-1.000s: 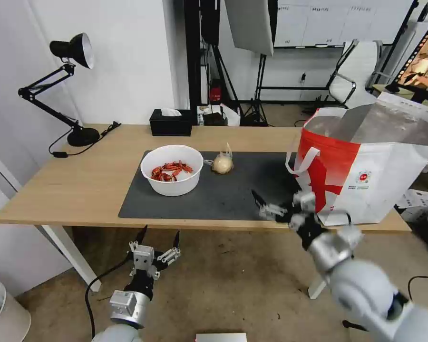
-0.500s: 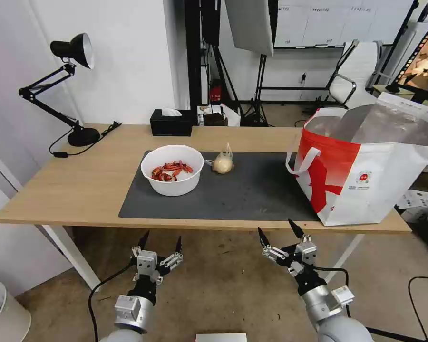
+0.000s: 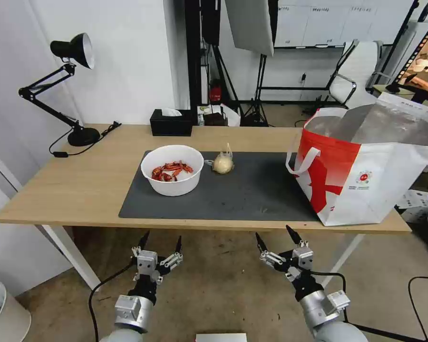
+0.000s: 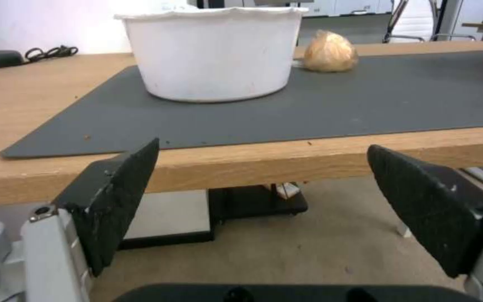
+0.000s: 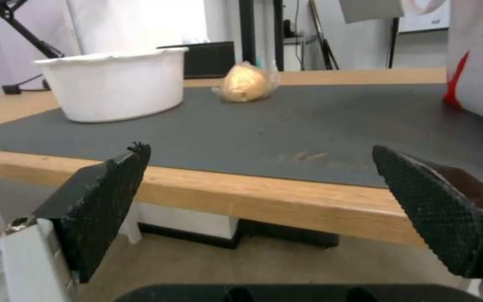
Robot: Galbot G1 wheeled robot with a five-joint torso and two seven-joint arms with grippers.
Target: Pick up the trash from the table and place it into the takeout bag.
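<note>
A white round bowl (image 3: 172, 169) of red crayfish shells stands on the dark grey mat (image 3: 233, 194) of the light-wood table (image 3: 81, 180). Beside it lies a small knotted bag with a beige lump (image 3: 222, 163). The white-and-red takeout bag (image 3: 366, 175) stands open at the table's right end, its foil lining showing. My left gripper (image 3: 160, 240) hangs open in front of the table's front edge, near the bowl. My right gripper (image 3: 274, 235) is open too, in front of the edge near the mat's right part. The bowl (image 4: 211, 52) (image 5: 113, 84) and the lump (image 4: 330, 51) (image 5: 247, 82) appear in both wrist views.
A black desk lamp (image 3: 71, 71) with its cable stands at the table's back left. A black tissue box (image 3: 171, 122) sits at the back edge. Light stands and an office chair (image 3: 356, 76) fill the room behind. A small white edge shows low between my arms.
My right gripper has come down from well above the table top to just in front of the table's front edge and stays open. The left gripper has barely moved.
</note>
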